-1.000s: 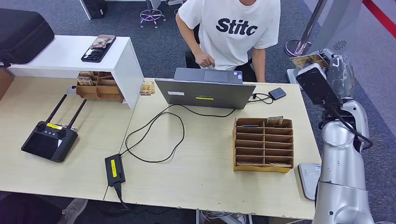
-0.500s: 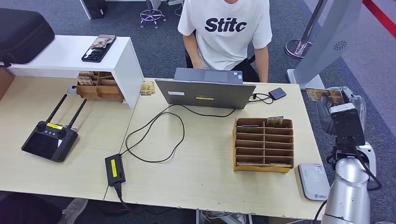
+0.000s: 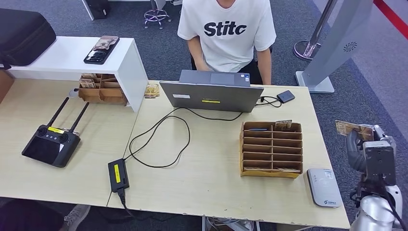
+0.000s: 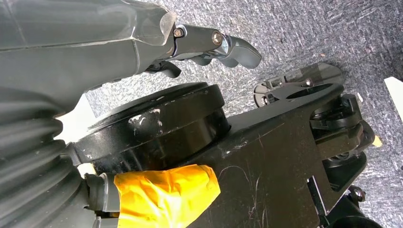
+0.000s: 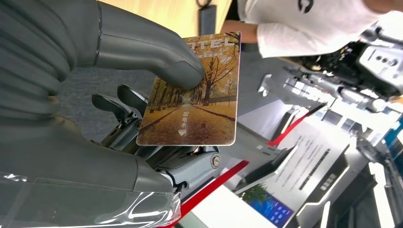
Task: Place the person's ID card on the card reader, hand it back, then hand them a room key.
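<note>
— So what has changed over the last second?

— Mostly the right hand (image 3: 365,144). A second ago it was raised high beyond the far right corner of the table (image 3: 202,187), level with the laptop (image 3: 211,96); now it has dropped and pulled back toward the robot, and sits off the table's right edge, beside the wooden card rack (image 3: 272,149). The person (image 3: 226,33) in the white shirt has shifted a little to the left behind the laptop.

— And what does that mean for the task?

— My reading: the arm is bringing the card (image 5: 195,95) down toward the card reader (image 3: 325,186), which lies on the table's near right corner, just beside the rack. The card carries an autumn avenue picture and hotel lettering, so I can't be sure it is the ID and not a room key. Nothing lies on the reader yet, so that step looks undone.

— How does the card sit in the fingers?

— The thick grey thumb (image 5: 157,57) presses on the printed face near its upper edge, and the darker fingers (image 5: 119,102) close in behind it, so it is pinched, with most of the face sticking out free. From the head camera the card pokes out from the hand toward the rack, above and beyond the reader, not touching it.

— The left hand (image 4: 209,45)?

— Hanging over the carpet, fingers open, holding nothing.
</note>
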Controlling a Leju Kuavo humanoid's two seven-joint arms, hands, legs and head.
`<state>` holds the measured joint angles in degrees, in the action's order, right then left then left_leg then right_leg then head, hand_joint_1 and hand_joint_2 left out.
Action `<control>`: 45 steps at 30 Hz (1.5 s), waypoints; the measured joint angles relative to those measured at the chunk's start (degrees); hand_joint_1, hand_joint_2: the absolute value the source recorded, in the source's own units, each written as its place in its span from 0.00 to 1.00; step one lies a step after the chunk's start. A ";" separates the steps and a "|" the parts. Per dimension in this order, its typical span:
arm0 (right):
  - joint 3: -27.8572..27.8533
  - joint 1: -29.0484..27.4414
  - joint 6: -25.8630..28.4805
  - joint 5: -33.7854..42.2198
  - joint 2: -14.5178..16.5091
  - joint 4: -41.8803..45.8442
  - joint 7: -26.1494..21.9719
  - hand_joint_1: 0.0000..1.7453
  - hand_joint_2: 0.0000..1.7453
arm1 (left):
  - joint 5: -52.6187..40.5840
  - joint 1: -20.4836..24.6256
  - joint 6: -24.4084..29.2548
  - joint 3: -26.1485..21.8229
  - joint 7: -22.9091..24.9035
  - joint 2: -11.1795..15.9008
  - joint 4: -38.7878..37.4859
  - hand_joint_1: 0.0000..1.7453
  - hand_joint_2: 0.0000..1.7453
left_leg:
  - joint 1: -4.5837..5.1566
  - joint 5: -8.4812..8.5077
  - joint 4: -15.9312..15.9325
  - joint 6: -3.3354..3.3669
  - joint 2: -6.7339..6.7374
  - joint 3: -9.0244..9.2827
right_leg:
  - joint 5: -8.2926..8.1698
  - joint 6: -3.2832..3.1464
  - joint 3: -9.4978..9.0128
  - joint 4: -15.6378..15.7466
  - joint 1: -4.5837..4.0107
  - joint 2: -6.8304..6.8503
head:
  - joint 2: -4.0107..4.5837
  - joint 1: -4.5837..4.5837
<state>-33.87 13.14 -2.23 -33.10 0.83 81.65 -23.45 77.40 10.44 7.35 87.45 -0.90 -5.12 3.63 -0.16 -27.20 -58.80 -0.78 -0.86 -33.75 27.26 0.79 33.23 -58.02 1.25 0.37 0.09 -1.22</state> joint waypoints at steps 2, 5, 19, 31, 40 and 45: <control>-1.04 -0.61 0.00 0.13 0.01 -0.28 -0.15 1.00 1.00 | 0.06 -0.01 0.01 0.00 0.00 -0.04 0.00 0.00 1.00 | 0.00 0.00 0.00 0.00 0.02 0.01 | 0.00 0.00 0.00 0.00 0.00 -0.02 | -0.01 0.00; -2.01 -0.98 0.00 0.16 0.05 -0.61 -0.18 1.00 1.00 | 0.08 -0.02 0.01 0.00 0.00 -0.13 0.00 0.00 1.00 | 0.00 0.00 0.00 0.00 0.02 0.02 | 0.00 0.00 0.00 0.00 0.00 -0.02 | 0.00 -0.01; -7.04 -4.81 -2.10 2.68 2.24 -1.89 -1.65 1.00 1.00 | 1.76 -0.14 0.51 0.00 -0.10 -0.36 0.00 0.00 1.00 | 0.00 -0.02 0.01 0.02 0.01 0.02 | 0.01 0.00 0.00 0.00 0.00 -0.02 | 0.00 0.00; -8.92 -5.88 -2.19 2.87 3.58 -2.61 -1.91 1.00 1.00 | 1.97 -0.17 0.54 0.00 -0.15 -0.37 0.00 0.00 1.00 | 0.00 -0.02 0.01 0.03 0.04 0.03 | 0.00 0.00 0.00 0.00 0.00 -0.03 | 0.00 0.00; -9.36 -7.28 -3.82 3.49 5.21 -4.03 -1.78 1.00 1.00 | 2.75 -0.21 0.62 0.00 -0.15 -0.43 0.00 0.00 1.00 | 0.00 -0.02 0.01 0.03 0.04 0.03 | 0.01 0.00 0.00 0.00 0.00 -0.03 | 0.00 -0.01; -9.37 -7.74 -4.11 3.19 5.86 -5.05 -1.50 1.00 1.00 | 2.81 -0.22 0.62 0.00 -0.15 -0.45 0.00 0.00 1.00 | 0.00 -0.02 0.01 0.03 0.04 0.03 | 0.01 0.00 0.00 0.00 0.00 -0.03 | 0.00 -0.01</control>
<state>-43.24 5.41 -6.34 -29.91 6.69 76.60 -24.95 80.22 10.22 7.98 87.45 -1.05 -5.57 3.63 -0.16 -27.21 -58.79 -0.75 -0.82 -33.73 27.27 0.78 33.23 -58.02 1.25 0.34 0.09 -1.23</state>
